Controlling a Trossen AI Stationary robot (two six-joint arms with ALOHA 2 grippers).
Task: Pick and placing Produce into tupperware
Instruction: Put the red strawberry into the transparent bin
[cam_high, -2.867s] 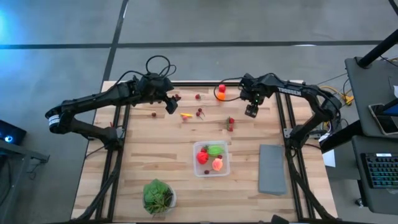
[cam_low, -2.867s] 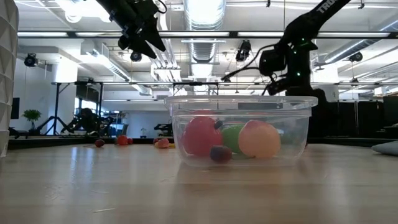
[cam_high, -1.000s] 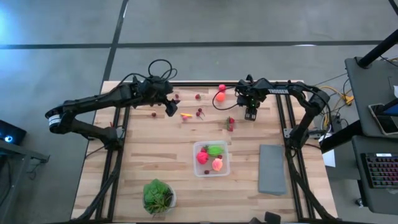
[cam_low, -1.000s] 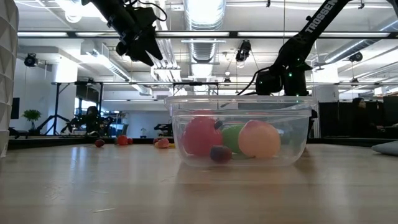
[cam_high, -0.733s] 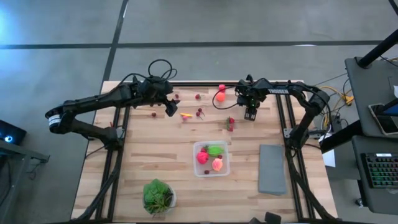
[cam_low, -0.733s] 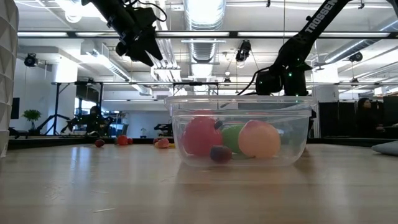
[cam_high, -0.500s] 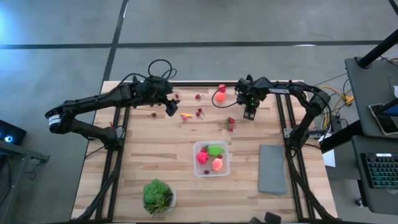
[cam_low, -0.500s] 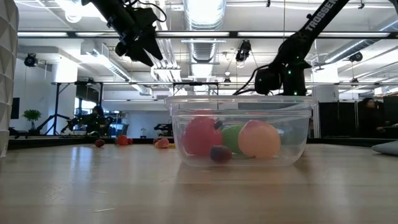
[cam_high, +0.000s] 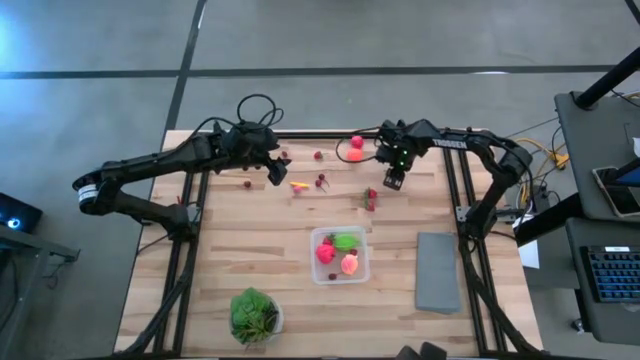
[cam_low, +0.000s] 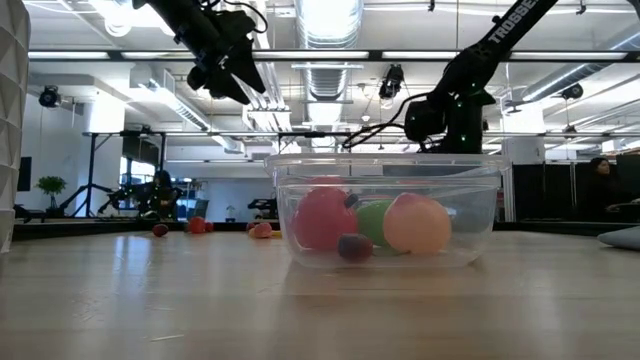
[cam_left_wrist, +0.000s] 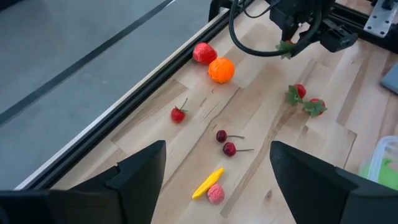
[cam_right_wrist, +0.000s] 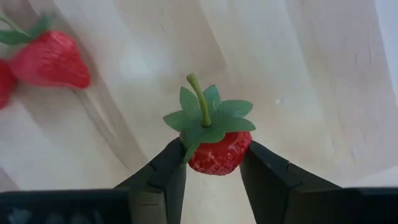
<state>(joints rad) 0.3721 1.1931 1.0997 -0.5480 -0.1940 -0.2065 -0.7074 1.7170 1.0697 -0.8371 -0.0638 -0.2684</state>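
The clear tupperware (cam_high: 340, 255) stands near the table's middle and holds several pieces, red, green and orange; it fills the low view (cam_low: 388, 208). Loose produce lies at the far side: an orange (cam_high: 355, 155), a red piece (cam_high: 357, 142), cherries (cam_high: 320, 180), a yellow piece (cam_high: 298, 185), two strawberries (cam_high: 371, 197) and small red berries (cam_high: 318, 155). My right gripper (cam_high: 392, 183) is shut on a strawberry (cam_right_wrist: 214, 149) just right of the two strawberries. My left gripper (cam_high: 272, 172) is open and empty above the yellow piece (cam_left_wrist: 208, 183). My right gripper pinches the strawberry's red body (cam_right_wrist: 217, 155) between its two fingers, one on each side, just under the green leaf cap (cam_right_wrist: 208, 121). The fingers point down from above. The strawberry is lifted clear of the table, its stem lying about level.
A flat grey slab (cam_high: 437, 270) lies at the right near side. A leafy plant in a white bowl (cam_high: 255, 315) stands at the near left. Black rails (cam_high: 195, 215) run along both sides of the table. Bare wood lies between the tupperware and the far produce.
My right gripper has risen a little and gone toward the table's left, still shut on the strawberry.
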